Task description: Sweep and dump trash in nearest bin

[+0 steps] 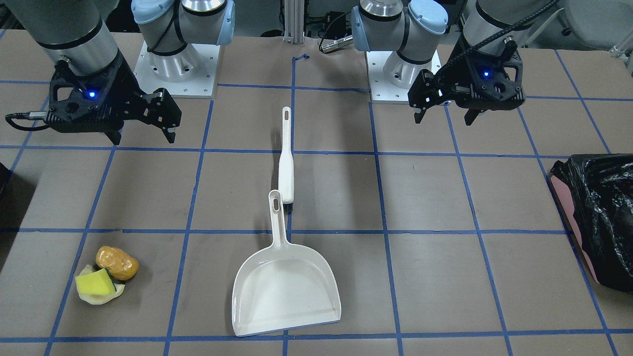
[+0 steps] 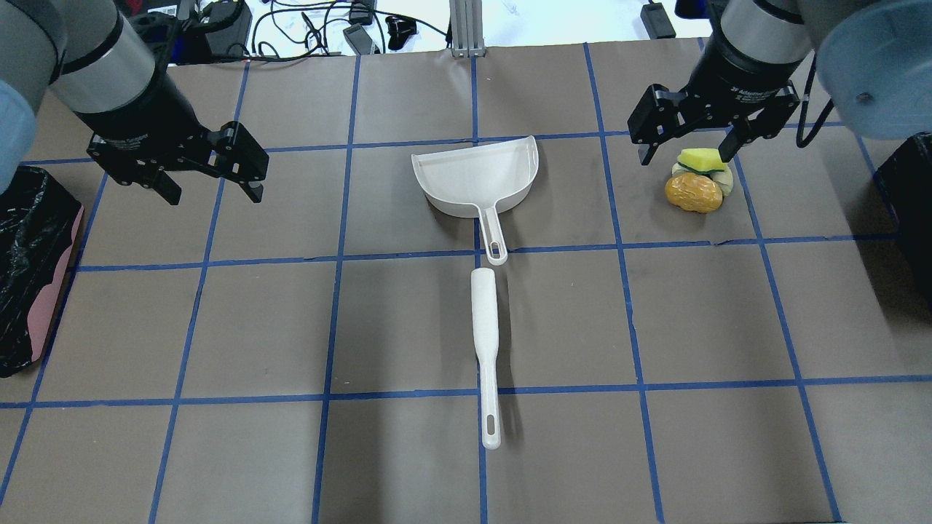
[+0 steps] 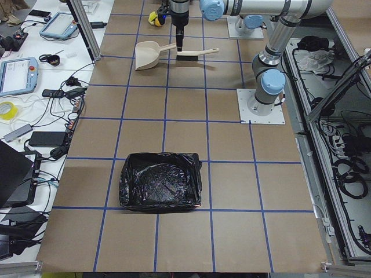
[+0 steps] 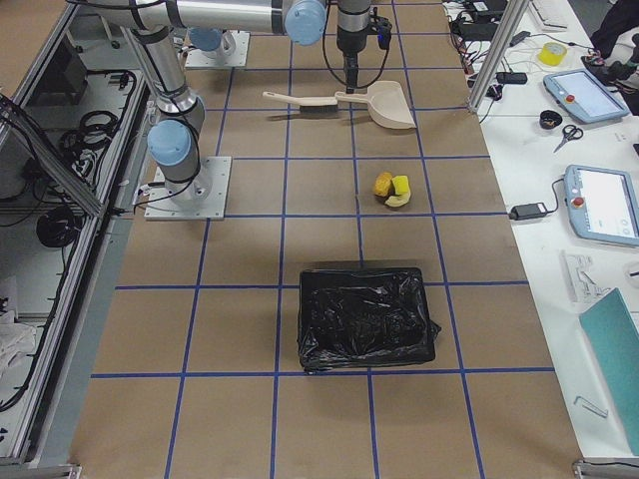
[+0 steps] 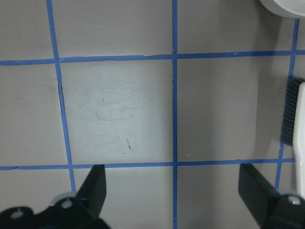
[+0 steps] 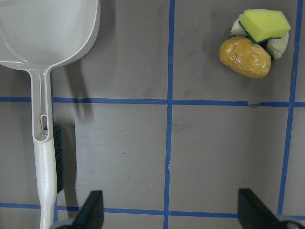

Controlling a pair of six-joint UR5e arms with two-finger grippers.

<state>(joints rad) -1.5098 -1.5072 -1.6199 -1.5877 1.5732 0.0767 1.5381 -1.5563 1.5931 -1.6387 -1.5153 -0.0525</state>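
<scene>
Trash (image 1: 106, 274) sits in a pile on the table (image 1: 445, 277) on the robot's right side — a shiny brown potato-like lump (image 1: 117, 262), a yellow sponge (image 1: 94, 283) and a pale scrap (image 1: 101, 296), all touching. White dustpan (image 1: 287, 289) and brush (image 1: 286, 163) lie in the middle, the pan's handle tip meeting the bristle end. One black-bagged bin (image 1: 601, 217) is far off at the left — a second bin (image 4: 367, 317) is near the pile. Left hand (image 1: 445, 118) and right hand (image 1: 143, 137) hang above the table, fingers wide apart, holding nothing.

black-bagged bin (image 1: 601, 217) partly off-frame
</scene>
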